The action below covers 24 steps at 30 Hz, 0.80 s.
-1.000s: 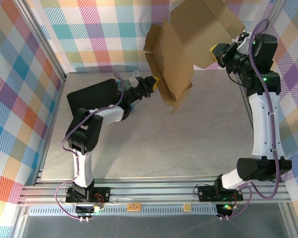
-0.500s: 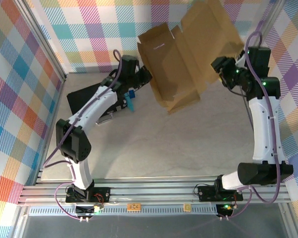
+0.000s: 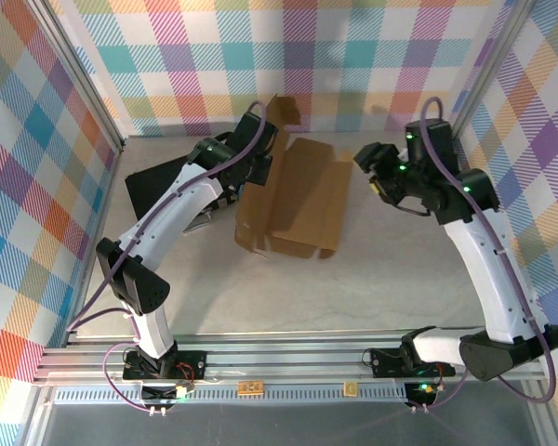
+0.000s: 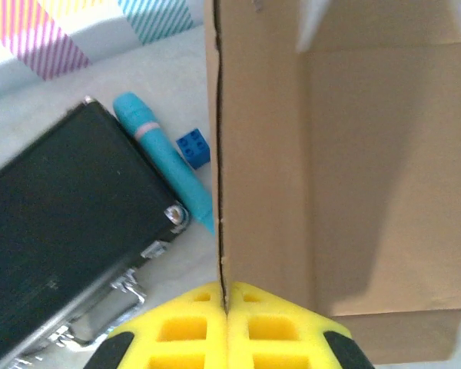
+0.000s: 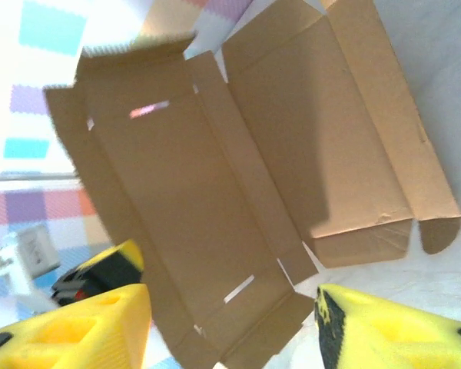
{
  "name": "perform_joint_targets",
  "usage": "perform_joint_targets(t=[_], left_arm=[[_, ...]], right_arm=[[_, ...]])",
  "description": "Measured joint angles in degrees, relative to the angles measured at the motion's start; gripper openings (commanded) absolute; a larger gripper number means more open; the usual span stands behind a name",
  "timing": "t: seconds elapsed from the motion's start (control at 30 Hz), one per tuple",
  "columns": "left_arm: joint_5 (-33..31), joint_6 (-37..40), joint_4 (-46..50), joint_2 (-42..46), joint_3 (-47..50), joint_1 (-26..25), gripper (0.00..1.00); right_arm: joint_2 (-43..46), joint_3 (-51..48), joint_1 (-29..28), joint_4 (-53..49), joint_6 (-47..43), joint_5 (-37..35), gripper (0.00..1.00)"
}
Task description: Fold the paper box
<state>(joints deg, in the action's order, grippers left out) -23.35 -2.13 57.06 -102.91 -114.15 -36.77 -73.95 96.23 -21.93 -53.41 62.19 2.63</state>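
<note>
The paper box (image 3: 302, 197), plain brown cardboard, lies opened out on the table's middle, with its left panel tilted up and a flap (image 3: 281, 115) standing at the back. My left gripper (image 3: 260, 169) is shut on the edge of that left panel; in the left wrist view the yellow fingertips (image 4: 192, 323) pinch the cardboard edge (image 4: 219, 192). My right gripper (image 3: 366, 163) hovers open just off the box's right side, holding nothing. In the right wrist view its fingers (image 5: 77, 323) stand wide apart with the box's inner face (image 5: 215, 192) beyond them.
A black case (image 3: 163, 181) lies at the left behind the box, seen close in the left wrist view (image 4: 61, 231). A teal pen (image 4: 165, 165) and a small blue brick (image 4: 194, 147) lie between case and box. Plaid walls close the back and sides.
The box was held high in the air by the right gripper; now it is down on the table. The right gripper has let go and opened. The left arm turned its wrist and shut its gripper.
</note>
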Motion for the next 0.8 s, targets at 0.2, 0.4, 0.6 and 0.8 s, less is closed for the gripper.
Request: perform_joint_targets(t=[0.2, 0.4, 0.6, 0.8], left_arm=[[-4.68, 9.09, -0.66, 0.00, -0.02, -1.97, 0.00], [-6.95, 14.25, -3.58, 0.00, 1.14, -4.13, 0.00], [-7.48, 17.22, -5.22, 0.00, 2.38, -6.25, 0.00], [-8.90, 18.43, -6.14, 0.00, 3.32, -6.60, 0.00]], right_arm=[[-12.57, 8.07, -3.91, 7.67, 7.56, 3.63, 0.65], [-24.61, 18.27, -6.38, 12.50, 10.47, 7.39, 0.65], [-32.04, 23.91, -6.91, 13.92, 10.64, 11.43, 0.57], [-35.60, 27.17, -6.73, 12.02, 9.75, 13.92, 0.31]])
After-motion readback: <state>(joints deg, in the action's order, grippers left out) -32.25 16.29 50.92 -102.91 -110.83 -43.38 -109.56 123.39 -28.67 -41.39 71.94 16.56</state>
